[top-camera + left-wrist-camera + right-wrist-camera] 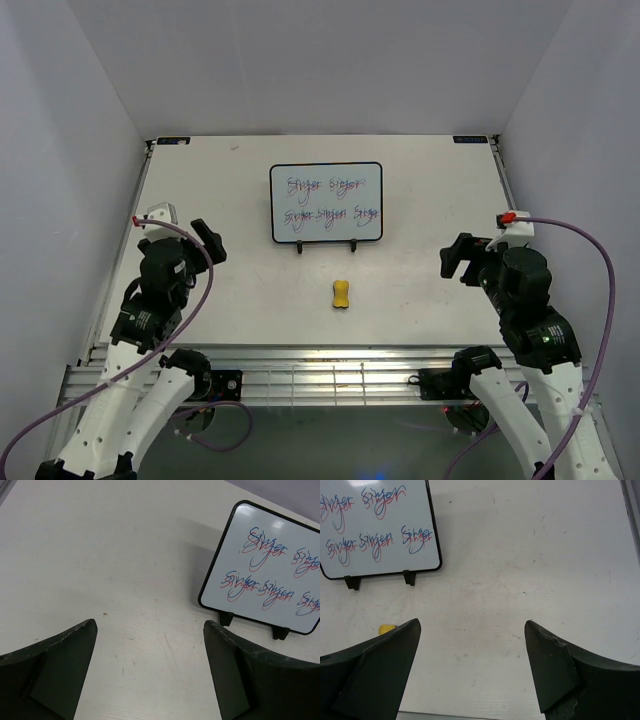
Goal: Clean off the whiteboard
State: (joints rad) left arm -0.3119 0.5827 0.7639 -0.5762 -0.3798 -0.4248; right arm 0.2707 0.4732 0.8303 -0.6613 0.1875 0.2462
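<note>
The whiteboard (326, 202) stands tilted on two small black feet at the table's middle back, its face covered with red and blue scribbled writing. It also shows in the left wrist view (265, 565) and the right wrist view (377, 527). A small yellow peanut-shaped eraser (341, 294) lies in front of the board; only its edge (386, 629) shows in the right wrist view. My left gripper (212, 241) is open and empty, left of the board. My right gripper (456, 258) is open and empty, right of the board.
The black feet (325, 246) stick out under the board's front edge. White walls enclose the table on three sides. A metal rail (330, 375) runs along the near edge by the arm bases.
</note>
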